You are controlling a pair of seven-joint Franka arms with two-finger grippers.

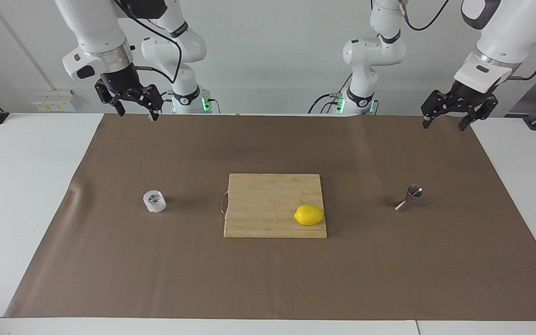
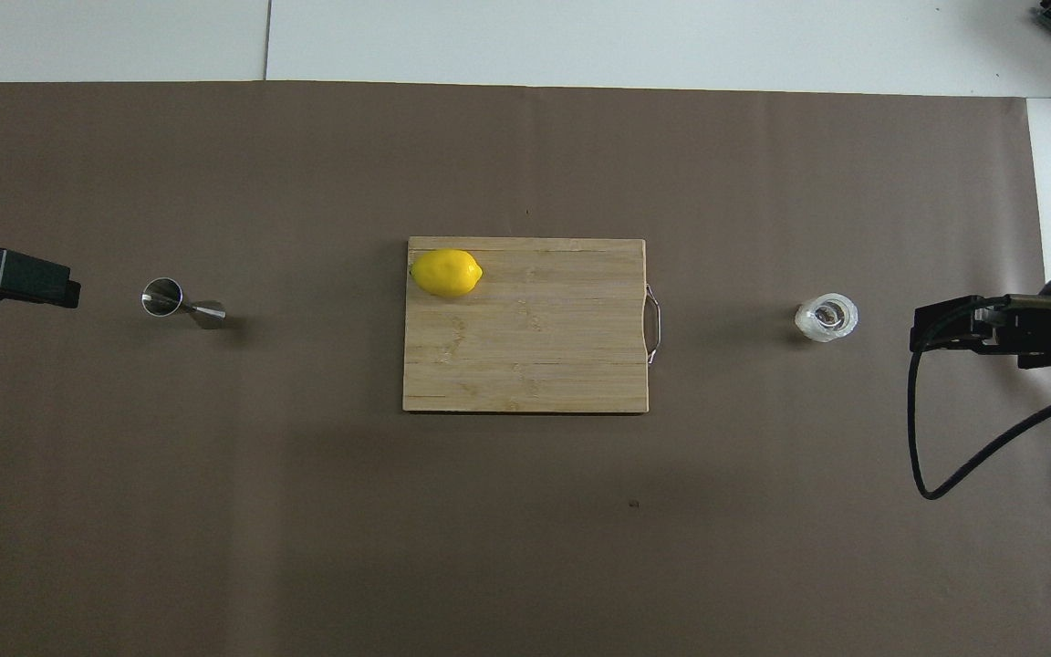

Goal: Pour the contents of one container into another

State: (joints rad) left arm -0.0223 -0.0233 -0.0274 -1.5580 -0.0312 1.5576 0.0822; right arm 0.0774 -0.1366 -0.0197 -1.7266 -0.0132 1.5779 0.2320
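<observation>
We see a wooden cutting board point(image 1: 275, 205) at the middle of the brown mat point(image 1: 268, 279), and a yellow lemon point(image 1: 309, 215) on the board's corner farthest from the robots.

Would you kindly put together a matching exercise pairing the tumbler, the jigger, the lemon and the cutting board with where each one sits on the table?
Things:
1. glass tumbler
2. steel jigger
3. lemon
4. cutting board

Places:
A. on the cutting board, at a corner away from the robots
B. on the brown mat, toward the left arm's end
C. mid-table, between the two containers
D. on the brown mat, toward the right arm's end

Pairs: 1-D, 2-B, 3-A, 4-C
</observation>
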